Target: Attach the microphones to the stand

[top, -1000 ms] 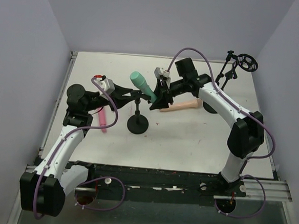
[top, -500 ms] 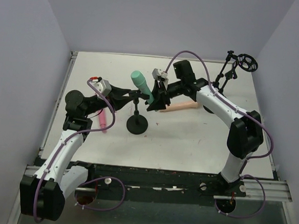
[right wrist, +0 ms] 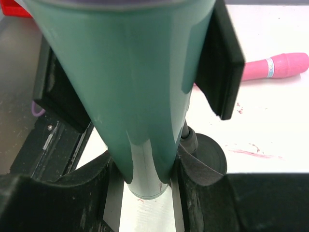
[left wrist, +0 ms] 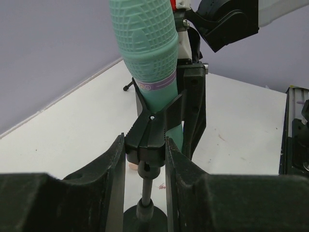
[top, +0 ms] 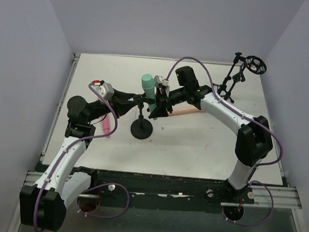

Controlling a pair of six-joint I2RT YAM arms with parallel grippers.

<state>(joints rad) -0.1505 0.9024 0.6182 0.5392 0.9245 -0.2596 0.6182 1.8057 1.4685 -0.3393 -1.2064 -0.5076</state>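
The teal-green microphone (top: 148, 88) stands nearly upright, head up, at the small black stand (top: 142, 129). My right gripper (top: 157, 109) is shut on its tapered lower end (right wrist: 142, 145). The stand's clip (left wrist: 153, 126) has an arm on each side of the microphone body (left wrist: 147, 48). My left gripper (top: 137, 99) is shut on the clip's block (left wrist: 145, 145) atop the stand's post. The pink microphone (top: 106, 124) lies on the table by the left arm and shows in the right wrist view (right wrist: 275, 67). The peach-tan microphone (top: 187, 110) lies behind the right gripper, partly hidden.
A second black stand (top: 232, 79) with a round ringed head (top: 255, 63) stands at the table's back right. White walls close in the table on the left, back and right. The stand's round base (right wrist: 207, 153) sits right under the teal microphone.
The teal microphone has swung from leaning back-left to nearly upright and moved closer into the clip. My right gripper moved left with it. The left gripper kept its hold on the clip.
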